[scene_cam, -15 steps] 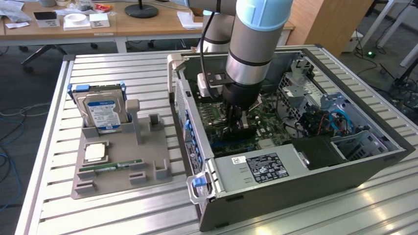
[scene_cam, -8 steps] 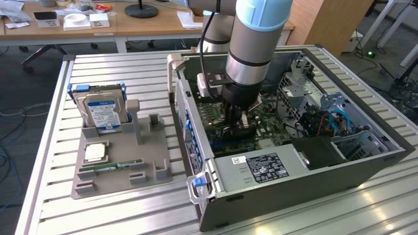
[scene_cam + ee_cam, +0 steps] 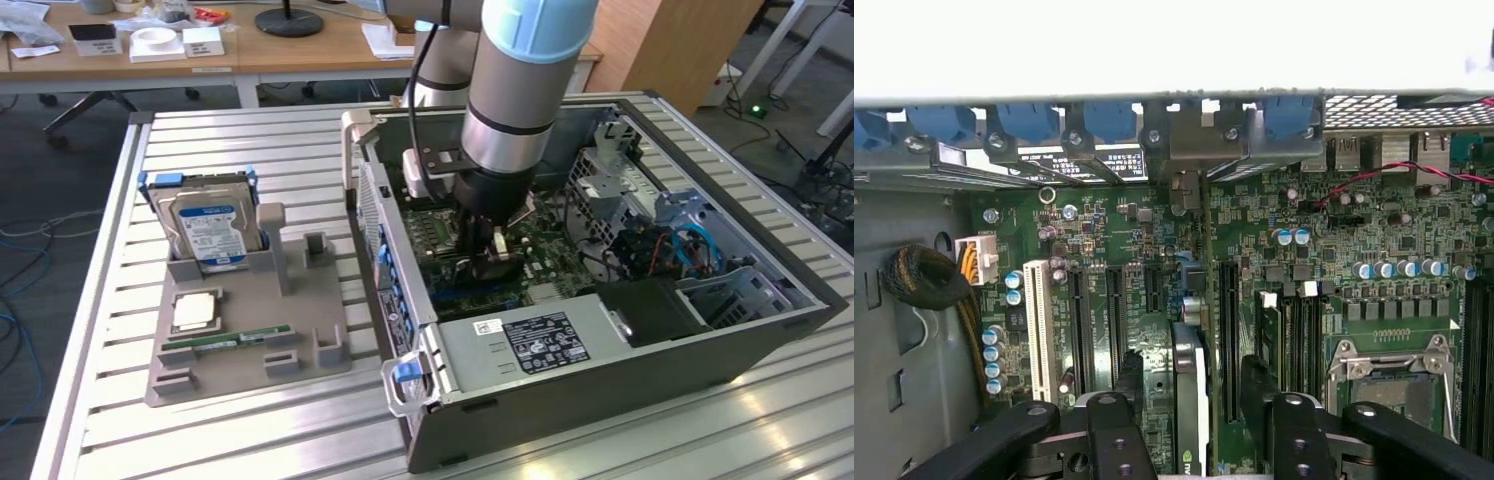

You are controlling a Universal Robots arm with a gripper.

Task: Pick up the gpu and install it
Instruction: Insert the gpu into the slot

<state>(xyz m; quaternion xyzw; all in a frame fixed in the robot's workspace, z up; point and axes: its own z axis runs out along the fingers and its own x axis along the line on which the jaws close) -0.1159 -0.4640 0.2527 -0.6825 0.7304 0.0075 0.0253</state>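
Note:
The gpu (image 3: 1191, 385) stands on edge in a motherboard slot inside the open computer case (image 3: 601, 385). It is a dark card seen along its top edge, and its silvery bracket (image 3: 1189, 150) meets the case's rear wall. My gripper (image 3: 1192, 405) straddles the card from above. Its two black fingers (image 3: 1122, 400) stand apart, with a gap between each of them and the card, so it is open and holds nothing. In the exterior view the arm reaches straight down into the case, with the gripper (image 3: 491, 262) low over the green motherboard (image 3: 547, 255).
The case's metal walls and drive cage (image 3: 694, 230) hem in the arm. A power supply (image 3: 534, 342) sits at the case's near end. Left of the case in the exterior view, a grey holder (image 3: 314, 350) carries a hard drive (image 3: 211, 228), a CPU (image 3: 196, 312) and a RAM stick (image 3: 227, 341).

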